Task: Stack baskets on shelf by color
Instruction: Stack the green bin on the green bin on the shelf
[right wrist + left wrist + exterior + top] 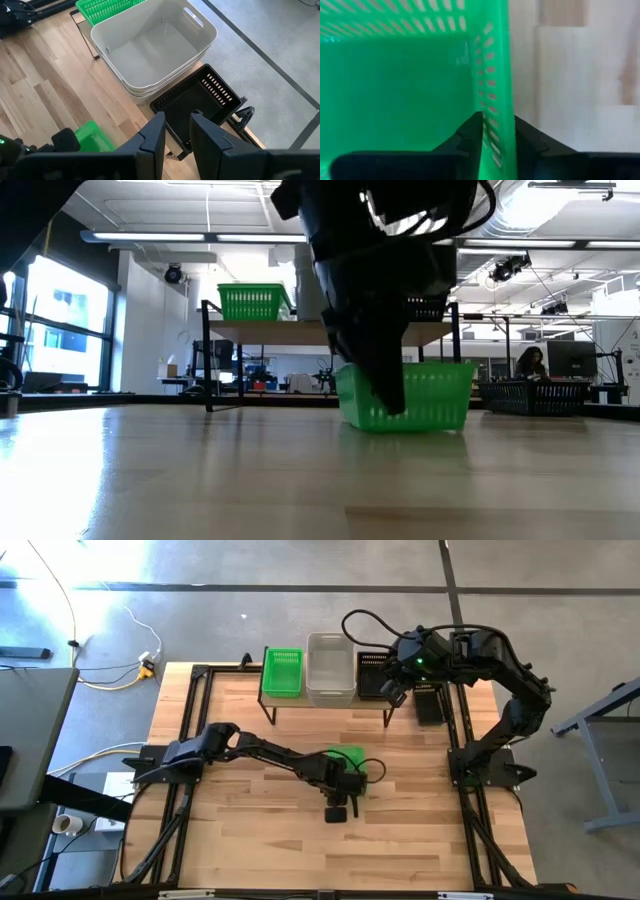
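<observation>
A green basket [349, 757] [410, 395] sits on the table in front of the shelf [330, 700]. My left gripper [345, 778] [497, 142] is at this basket's near wall, closing on it. On the shelf stand a green basket [282, 672], whitish baskets [330, 667] [155, 50] nested in a stack, and a black basket [371, 675] [195, 100]. My right gripper [392, 692] [176, 137] is above the black basket, part open. My left gripper is closing on the green basket's perforated side wall [496, 125], one finger [470, 137] inside the basket and one outside. It comes from above, pointing down. The basket's bottom [405, 425] rests on the table. My right gripper has the black basket below its fingers, with nothing between them, slanting down from above. The basket rests on the shelf's right end.
Another black basket [430, 703] [535, 395] sits on the table to the right of the shelf. The black frame rails [190, 740] run along the table's sides. Bare wood lies near and left of the green basket. A person [528, 362] sits far behind.
</observation>
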Robot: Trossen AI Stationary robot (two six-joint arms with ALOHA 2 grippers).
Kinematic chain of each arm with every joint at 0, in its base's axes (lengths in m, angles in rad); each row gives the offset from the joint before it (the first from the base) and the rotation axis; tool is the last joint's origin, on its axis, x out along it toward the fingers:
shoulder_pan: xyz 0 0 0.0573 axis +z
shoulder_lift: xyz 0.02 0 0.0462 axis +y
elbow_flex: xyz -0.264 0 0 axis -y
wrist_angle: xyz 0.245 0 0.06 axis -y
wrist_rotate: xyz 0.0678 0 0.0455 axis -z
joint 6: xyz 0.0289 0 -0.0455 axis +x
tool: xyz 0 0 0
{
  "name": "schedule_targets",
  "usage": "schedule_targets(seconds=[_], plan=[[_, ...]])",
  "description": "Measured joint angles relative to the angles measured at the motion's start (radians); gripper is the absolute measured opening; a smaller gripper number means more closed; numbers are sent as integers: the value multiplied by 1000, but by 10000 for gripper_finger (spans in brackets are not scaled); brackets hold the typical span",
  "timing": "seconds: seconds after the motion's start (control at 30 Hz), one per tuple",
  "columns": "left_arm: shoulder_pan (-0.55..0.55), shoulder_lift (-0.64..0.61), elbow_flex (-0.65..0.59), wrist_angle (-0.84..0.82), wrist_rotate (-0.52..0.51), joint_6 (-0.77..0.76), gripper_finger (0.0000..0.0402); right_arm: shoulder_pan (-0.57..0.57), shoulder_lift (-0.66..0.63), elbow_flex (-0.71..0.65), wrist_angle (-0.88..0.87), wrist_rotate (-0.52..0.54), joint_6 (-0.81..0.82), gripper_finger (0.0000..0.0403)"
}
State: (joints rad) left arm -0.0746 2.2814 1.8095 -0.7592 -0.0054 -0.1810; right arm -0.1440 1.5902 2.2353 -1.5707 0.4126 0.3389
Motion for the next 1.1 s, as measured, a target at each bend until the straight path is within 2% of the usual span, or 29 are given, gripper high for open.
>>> schedule_targets(seconds=[0.17,0.6,1.1], plan=[[-14,-7,0,0,15,16,9,0,0,0,0,0,0,76],[-39,-107,-1,-102,27,25,1,0,0,0,0,-2,-7,76],[-46,-421,1,-308,-30,54,0,0,0,0,0,-2,2,76]])
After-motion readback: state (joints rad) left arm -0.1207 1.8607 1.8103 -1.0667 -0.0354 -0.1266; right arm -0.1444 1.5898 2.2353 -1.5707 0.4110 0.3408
